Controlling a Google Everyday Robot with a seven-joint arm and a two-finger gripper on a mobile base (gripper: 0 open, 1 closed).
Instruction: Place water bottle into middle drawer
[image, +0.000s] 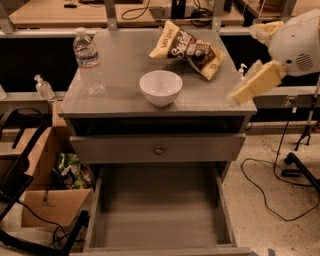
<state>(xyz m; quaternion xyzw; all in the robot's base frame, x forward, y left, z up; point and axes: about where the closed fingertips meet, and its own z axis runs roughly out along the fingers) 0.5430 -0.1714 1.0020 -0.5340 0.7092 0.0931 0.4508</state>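
Gripper (255, 82) hung at the right edge of the surface (125, 60); the jaws were released. Bottle (89, 62) stood upright well apart from the jaws, at the opposite corner, w/ bowl (160, 86) and chip bag (190, 47) between. Drawer (157, 210) lay open, floor bare, below the jaws. Step in hand, prob.: reach for bottle. Best done by passing above the bowl, coming in level at the ribbed body, and squeezing gently, since thin plastic likely flexes.
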